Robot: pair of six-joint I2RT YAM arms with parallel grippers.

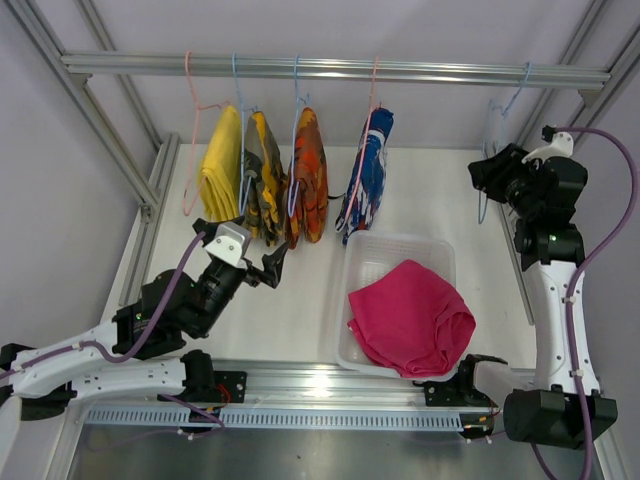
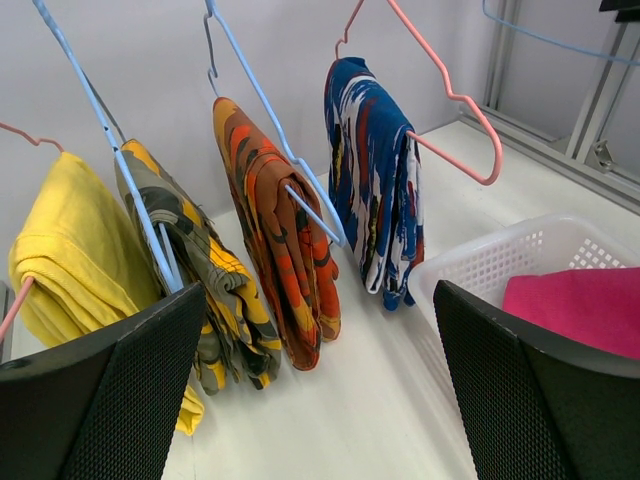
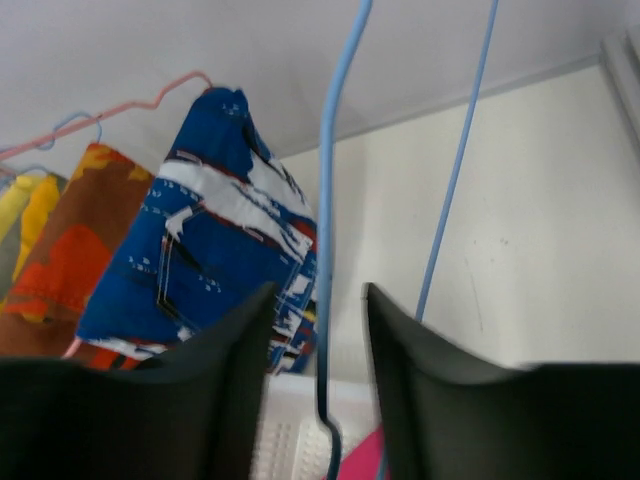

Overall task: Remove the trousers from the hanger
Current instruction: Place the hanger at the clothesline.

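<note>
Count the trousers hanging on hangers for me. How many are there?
4. Left to right on the rail: yellow trousers, olive camouflage trousers, orange camouflage trousers, blue patterned trousers. The pink trousers lie in the white basket, not hanging. None seems hidden.

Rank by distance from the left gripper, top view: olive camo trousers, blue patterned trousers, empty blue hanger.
1. Olive camo trousers, hanging just beyond the left gripper.
2. Blue patterned trousers, further right on the rail.
3. Empty blue hanger, far right end of the rail.
</note>
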